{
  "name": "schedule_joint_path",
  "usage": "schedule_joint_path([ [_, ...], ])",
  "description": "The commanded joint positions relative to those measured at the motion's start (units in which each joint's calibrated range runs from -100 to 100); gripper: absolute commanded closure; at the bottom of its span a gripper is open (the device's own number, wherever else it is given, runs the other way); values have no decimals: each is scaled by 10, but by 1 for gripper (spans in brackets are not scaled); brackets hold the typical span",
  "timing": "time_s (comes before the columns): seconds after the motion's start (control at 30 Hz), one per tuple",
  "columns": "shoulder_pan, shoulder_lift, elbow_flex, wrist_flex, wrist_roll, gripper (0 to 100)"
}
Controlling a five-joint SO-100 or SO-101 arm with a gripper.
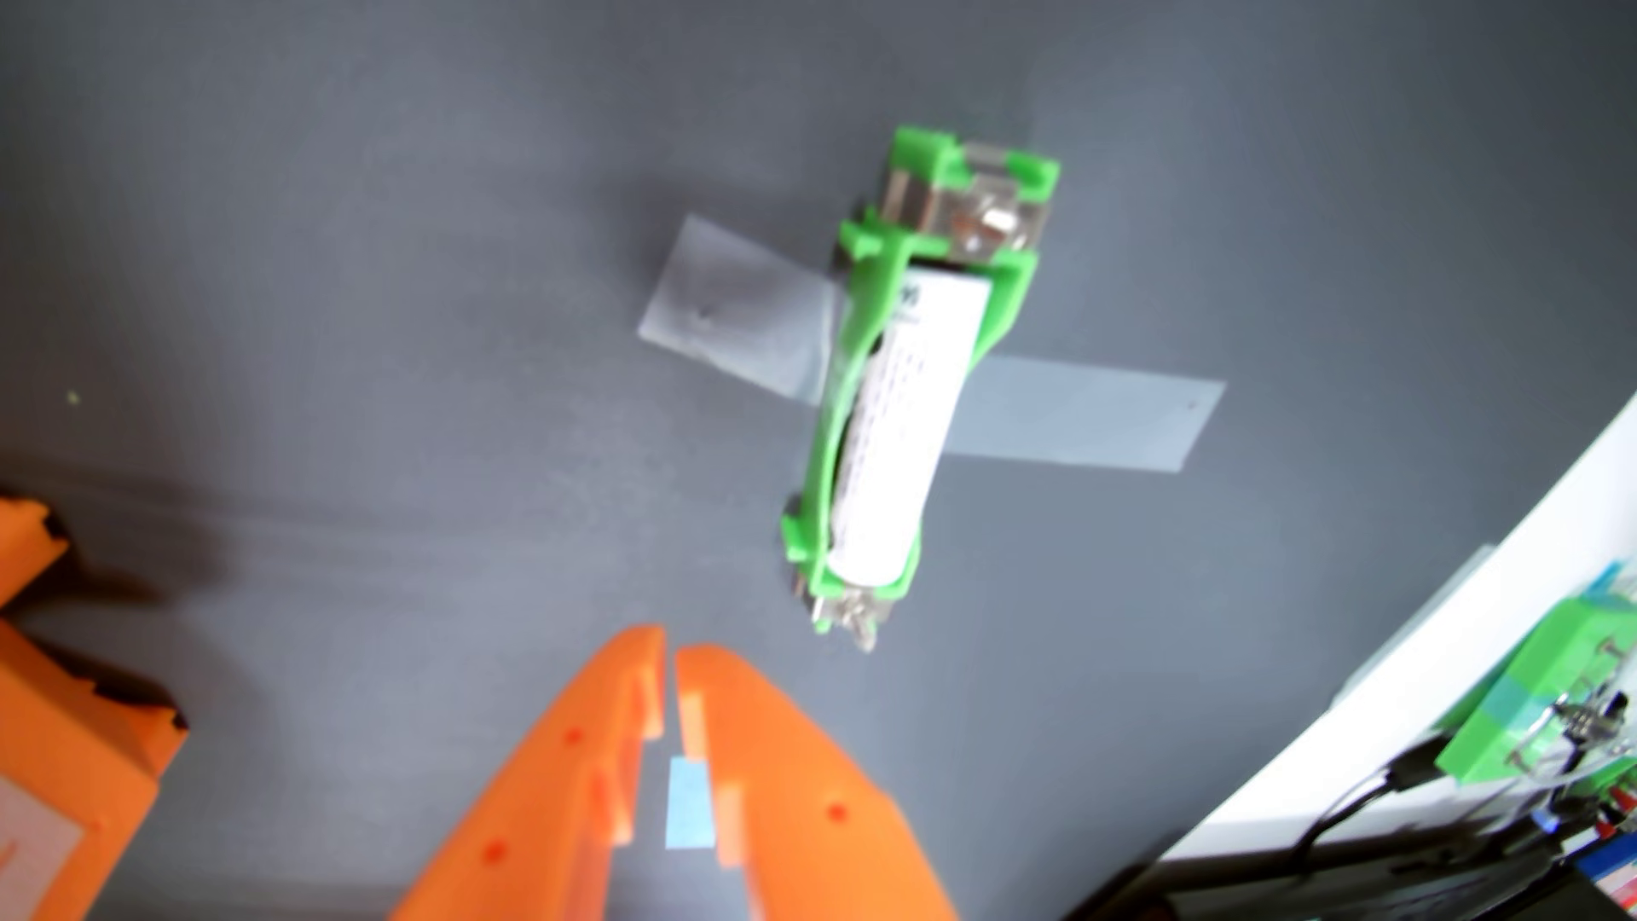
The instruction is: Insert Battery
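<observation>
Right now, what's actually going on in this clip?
An orange two-finger gripper hangs over a grey table, its fingertips nearly together and holding nothing. Just beyond it a white battery already lies in a green holder, which strips of grey tape fix to the table. The gripper touches neither. From how things lie, the insertion looks done.

Your orange gripper [671, 655] enters from the bottom edge, its jaws nearly together with only a thin slit between them and nothing held. Ahead of it, well apart, the white battery [895, 425] lies seated in the green holder [939, 186], which grey tape [1090, 425] fixes to the grey table [354, 266].
</observation>
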Motion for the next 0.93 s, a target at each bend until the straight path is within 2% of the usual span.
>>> schedule_joint_path([
  [0.0, 71, -93, 47, -25, 12, 99],
  [0.1, 125, -151, 96, -53, 13, 99],
  [0.5, 143, -265, 273, -207, 13, 99],
  [0.9, 144, -306, 291, -200, 13, 98],
])
